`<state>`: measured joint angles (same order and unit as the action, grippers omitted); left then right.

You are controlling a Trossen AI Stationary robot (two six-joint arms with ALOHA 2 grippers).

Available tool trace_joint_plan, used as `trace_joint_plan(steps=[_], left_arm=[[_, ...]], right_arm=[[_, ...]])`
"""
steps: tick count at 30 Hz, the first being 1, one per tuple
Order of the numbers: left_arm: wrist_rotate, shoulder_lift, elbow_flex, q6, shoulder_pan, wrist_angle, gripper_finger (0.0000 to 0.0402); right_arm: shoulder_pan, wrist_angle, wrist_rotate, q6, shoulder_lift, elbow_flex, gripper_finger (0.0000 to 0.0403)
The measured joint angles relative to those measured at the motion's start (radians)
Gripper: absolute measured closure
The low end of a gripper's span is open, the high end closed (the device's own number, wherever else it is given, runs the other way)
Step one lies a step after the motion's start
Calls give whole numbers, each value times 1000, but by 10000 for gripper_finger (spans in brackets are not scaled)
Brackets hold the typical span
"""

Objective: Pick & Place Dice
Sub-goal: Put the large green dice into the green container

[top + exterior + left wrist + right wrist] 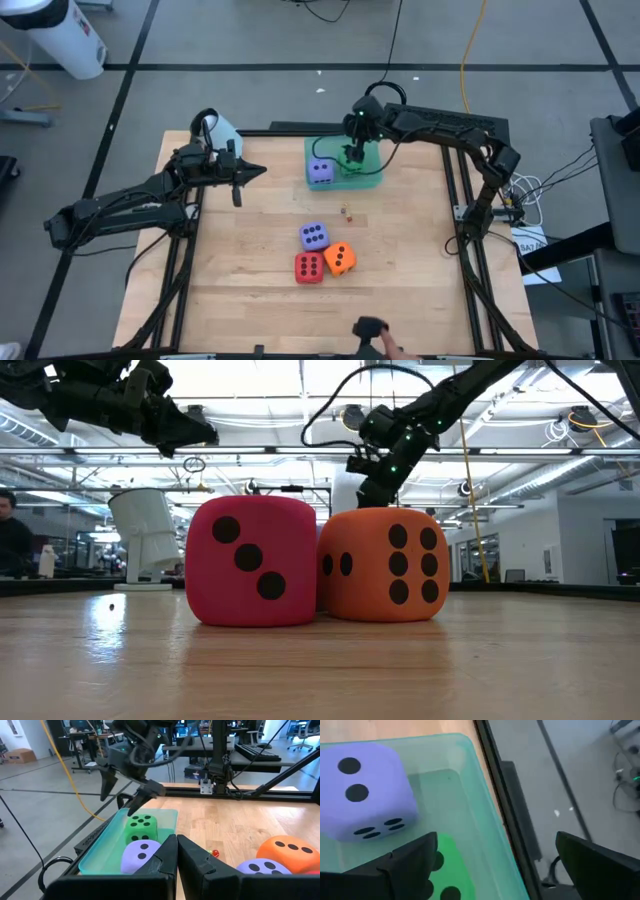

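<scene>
A translucent green tray (372,178) sits at the table's far edge. In it lie a purple die (321,172) and a green die (140,826), side by side on the tray floor. My right gripper (118,803) hangs open just above the green die, pointing slantwise down, with nothing between its fingers. Another purple die (314,236), an orange die (340,258) and a red die (309,268) rest close together on the wood near mid-table. My left gripper (245,172) waits shut, raised above the table to the tray's left.
A tiny red object (347,211) lies on the wood between the tray and the three dice. A white object (216,130) stands at the far left corner. A person's hand (375,335) shows at the near edge. Bare wood lies to the right of the dice.
</scene>
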<state>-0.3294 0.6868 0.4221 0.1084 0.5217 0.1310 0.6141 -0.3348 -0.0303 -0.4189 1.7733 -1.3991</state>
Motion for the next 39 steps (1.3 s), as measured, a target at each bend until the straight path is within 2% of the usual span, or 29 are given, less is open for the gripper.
trace_joint_plan(steps=[3,6,8,12,28,31,39], left_arm=[[0,0,0,1,0,0,385],[0,0,0,14,0,0,385],[0,0,0,14,0,0,385],[0,0,0,15,0,0,385],[0,0,0,49,0,-9,385],[0,0,0,56,0,-9,385],[0,0,0,69,0,-9,385]], right_arm=[[2,-38,-74,6,0,0,9],[2,-123,-200,-65,-9,1,9],[2,-148,-244,-133,-15,1,9],[0,-164,-236,-212,-13,0,9],[59,-221,-260,-274,-11,0,3],[63,-215,-283,-250,15,0,3],[70,-192,-261,-264,104,0,3]])
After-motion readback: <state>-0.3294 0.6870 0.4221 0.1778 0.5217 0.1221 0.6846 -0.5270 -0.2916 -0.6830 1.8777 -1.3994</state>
